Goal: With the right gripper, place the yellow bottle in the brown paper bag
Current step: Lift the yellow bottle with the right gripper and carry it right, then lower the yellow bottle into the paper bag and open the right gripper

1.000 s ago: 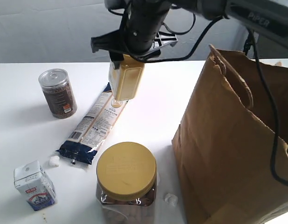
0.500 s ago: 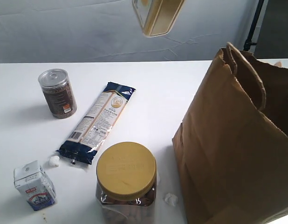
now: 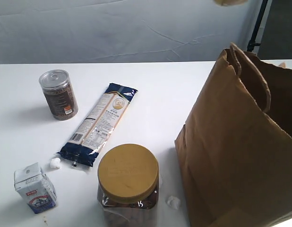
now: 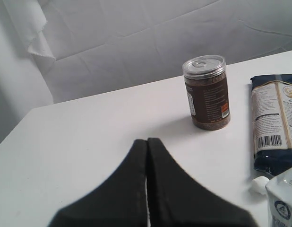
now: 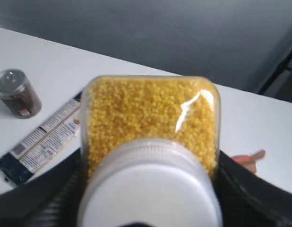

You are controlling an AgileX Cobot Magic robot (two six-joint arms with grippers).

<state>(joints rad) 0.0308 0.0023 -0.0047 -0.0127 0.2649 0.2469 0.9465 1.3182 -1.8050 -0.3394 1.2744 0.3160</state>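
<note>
The yellow bottle (image 5: 150, 118) fills the right wrist view, its yellow grains and white cap towards the camera. My right gripper (image 5: 148, 172) is shut on it, with a black finger on each side. The table lies far below. In the exterior view only the bottle's bottom edge (image 3: 229, 2) shows at the top border, up and slightly left of the open mouth of the brown paper bag (image 3: 240, 151); the right gripper itself is out of that view. The bag stands upright at the right. My left gripper (image 4: 147, 141) is shut and empty, low over the table.
A brown can (image 3: 58, 94), a long blue pasta packet (image 3: 98, 124), a wide jar with a yellow lid (image 3: 128, 177) and a small milk carton (image 3: 35, 187) stand on the white table (image 3: 155, 94) left of the bag. Small white bits lie by the packet and the jar.
The right gripper has lifted the yellow bottle from above the pasta packet, up and to the right. The bottle now just shows at the top edge, above the bag. The bag's top rim and handle shifted a little to the right. Nothing else moved.
</note>
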